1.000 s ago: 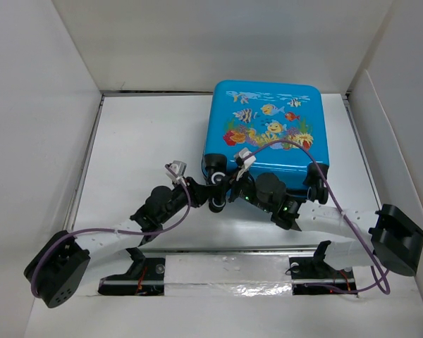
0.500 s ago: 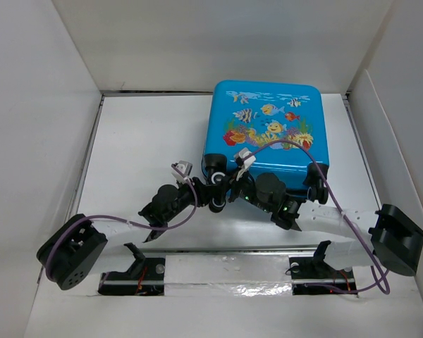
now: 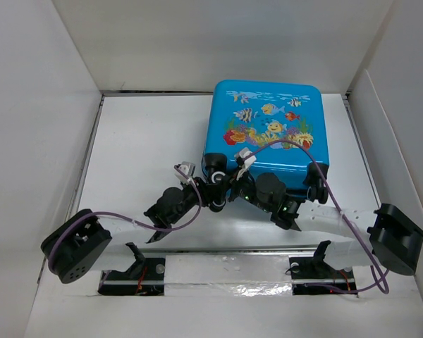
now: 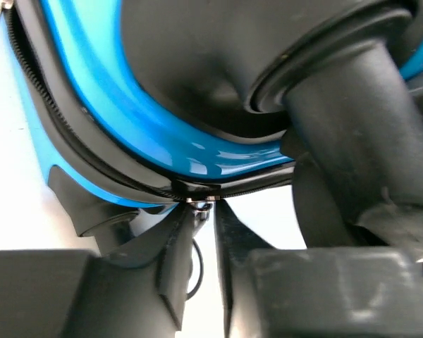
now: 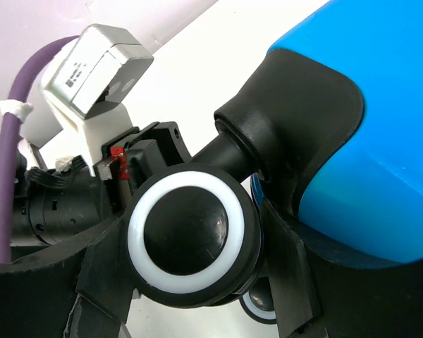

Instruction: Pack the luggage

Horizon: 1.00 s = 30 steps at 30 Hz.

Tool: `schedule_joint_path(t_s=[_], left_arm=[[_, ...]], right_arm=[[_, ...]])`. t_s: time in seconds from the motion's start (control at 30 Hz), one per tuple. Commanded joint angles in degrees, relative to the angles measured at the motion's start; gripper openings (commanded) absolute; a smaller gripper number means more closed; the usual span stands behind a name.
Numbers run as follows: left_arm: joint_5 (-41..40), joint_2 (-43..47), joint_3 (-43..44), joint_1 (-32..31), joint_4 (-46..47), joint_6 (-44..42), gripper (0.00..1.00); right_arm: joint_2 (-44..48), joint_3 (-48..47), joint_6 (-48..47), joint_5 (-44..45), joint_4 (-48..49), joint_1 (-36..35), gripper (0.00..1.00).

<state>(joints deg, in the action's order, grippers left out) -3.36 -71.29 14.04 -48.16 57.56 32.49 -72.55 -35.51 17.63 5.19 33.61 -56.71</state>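
I see the luggage [image 3: 271, 130] lying flat and closed on the white table [image 3: 137, 141], fish print up, at the back, right of centre, its wheels toward the arm bases. My left gripper [image 4: 204, 210] is at its near-left corner, fingers almost together and pinching a small metal tab [image 4: 199, 203] on the zip line. My right gripper [image 5: 194, 227] is spread wide, with a black white-ringed wheel [image 5: 190, 243] held between its fingers.

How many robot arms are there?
2. The left arm comes in from the left and the right arm from the right. Both reach the suitcase's near-left corner.
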Motion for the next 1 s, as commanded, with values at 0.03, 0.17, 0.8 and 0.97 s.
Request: schedule_joint_path(t_s=[0.03, 0.17, 0.8, 0.97], left_arm=[[-6.8, 0.1, 2.7, -0.8, 3.9, 1.6, 0.09], [-11.3, 1.8, 3.0, -0.8, 0.3, 1.6, 0.00], [-23.6, 10.4, 2.6, -0.8, -24.6, -3.0, 0.00], [-20.3, 10.8, 3.0, -0.8, -21.1, -3.7, 0.00]], right_arm=[[0.7, -0.2, 1.4, 1.8, 7.3, 0.5, 0.00], [1.1, 0.3, 1.4, 2.0, 7.6, 0.5, 0.00], [14.3, 6.9, 0.0, 1.7, 2.2, 0.5, 0.00], [11.4, 2.8, -1.1, 0.9, -3.0, -0.1, 0.43]])
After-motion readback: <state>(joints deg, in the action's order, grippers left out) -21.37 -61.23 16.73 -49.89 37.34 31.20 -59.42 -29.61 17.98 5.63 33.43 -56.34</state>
